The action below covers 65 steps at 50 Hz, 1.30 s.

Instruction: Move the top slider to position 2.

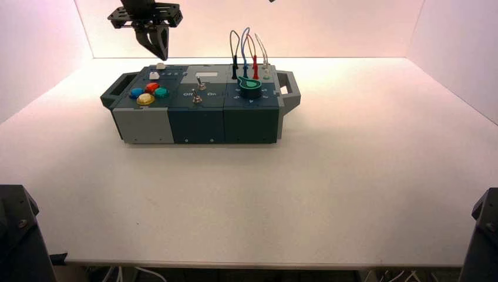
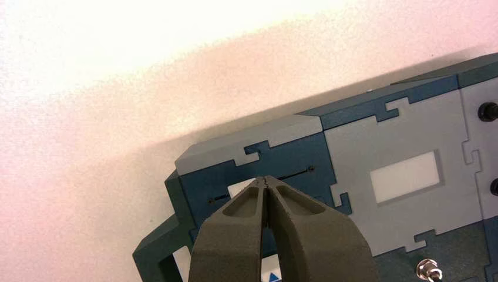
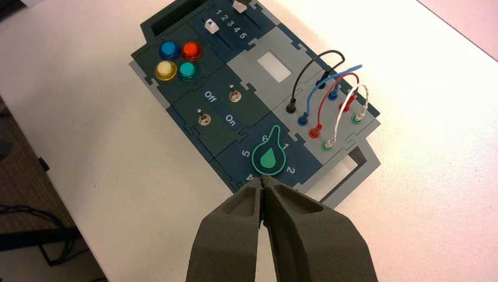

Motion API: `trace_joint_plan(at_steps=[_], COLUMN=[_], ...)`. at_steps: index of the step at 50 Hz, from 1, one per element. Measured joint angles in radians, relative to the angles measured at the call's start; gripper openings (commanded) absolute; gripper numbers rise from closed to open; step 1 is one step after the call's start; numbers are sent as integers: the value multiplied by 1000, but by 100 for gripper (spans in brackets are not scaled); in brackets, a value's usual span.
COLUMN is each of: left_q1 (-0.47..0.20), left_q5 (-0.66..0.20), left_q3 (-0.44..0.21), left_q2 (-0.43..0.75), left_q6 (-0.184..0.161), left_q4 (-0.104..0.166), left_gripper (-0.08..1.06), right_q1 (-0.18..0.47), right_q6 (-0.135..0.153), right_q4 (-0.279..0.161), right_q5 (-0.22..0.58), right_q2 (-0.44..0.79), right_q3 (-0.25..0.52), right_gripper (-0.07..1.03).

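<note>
— While your left gripper point(image 2: 267, 181) hovers pinched shut above the top slider point(image 1: 160, 66), is it moved?
— I can't tell; it sits at the box's point(image 1: 199, 126) far-left corner, but I can't tell at which number.

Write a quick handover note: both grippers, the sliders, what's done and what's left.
Left gripper: fingers shut, empty, hanging above the box's far left corner, tips close over the top slider.
Right gripper: fingers shut, empty, held high over the box's knob end.
Bottom slider: by number 2.
Top slider position: cannot tell; no contact visible.
Left: check the top slider, and push it to 2 if it isn't there already.
</note>
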<state>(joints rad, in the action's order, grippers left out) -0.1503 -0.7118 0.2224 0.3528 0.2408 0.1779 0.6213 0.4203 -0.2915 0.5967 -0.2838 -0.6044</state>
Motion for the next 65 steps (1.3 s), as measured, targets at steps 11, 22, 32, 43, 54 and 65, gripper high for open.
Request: trace_joint_plan(at_steps=[11, 22, 32, 43, 54, 65], left_q1=[-2, -2, -2, 0, -2, 0], left_q5=[-2, -3, -57, -140, -204, -249], left_q3=[0, -2, -35, -57, -49, -8], left_q2=[11, 11, 0, -37, -78, -161], left_q6=[0, 0, 0, 0, 0, 14], left_q4=[0, 0, 0, -2, -9, -17], left_gripper=[-3, -3, -3, -3, -3, -3], right_q1=[0, 0, 0, 0, -3, -9], right_q6=[0, 0, -2, 0, 0, 0], right_q4=[0, 2, 2, 5, 20, 28], right_q5=[2, 0, 2, 3, 5, 6], right_q2=[0, 0, 0, 0, 0, 0], right_q3=[0, 0, 0, 0, -5, -11], right_gripper=[-2, -2, -2, -2, -2, -2])
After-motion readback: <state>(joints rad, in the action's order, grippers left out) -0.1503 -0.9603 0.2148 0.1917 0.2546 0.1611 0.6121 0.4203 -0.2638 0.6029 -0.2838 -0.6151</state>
